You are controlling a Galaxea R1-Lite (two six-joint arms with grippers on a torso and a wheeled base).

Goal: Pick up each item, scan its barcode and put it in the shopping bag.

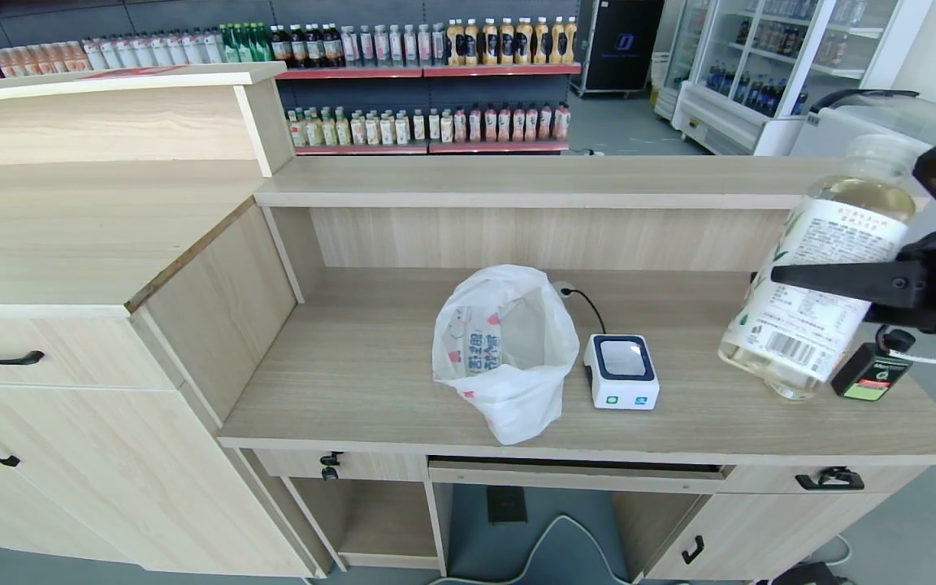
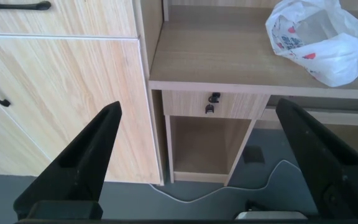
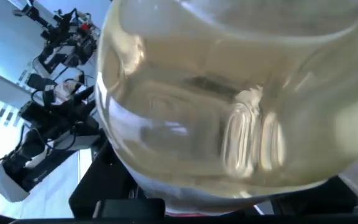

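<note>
My right gripper [image 1: 850,280] is shut on a clear bottle of pale yellow drink [image 1: 821,276], held tilted above the right end of the counter, its white label and barcode facing the head camera. The bottle's shoulder [image 3: 229,112] looms close in the right wrist view. A white barcode scanner [image 1: 621,370] sits mid-counter, left of the bottle. Beside it stands an open white shopping bag [image 1: 505,345] with print on it. My left gripper [image 2: 197,155] hangs open low beside the counter, nothing between its fingers; the bag [image 2: 319,37] lies farther off.
A small black and green device [image 1: 870,374] hangs from my right gripper, near the bottle. The wooden counter [image 1: 370,374] has a raised back shelf and a taller cabinet [image 1: 70,244] to the left. Shelves of drinks and fridges stand behind.
</note>
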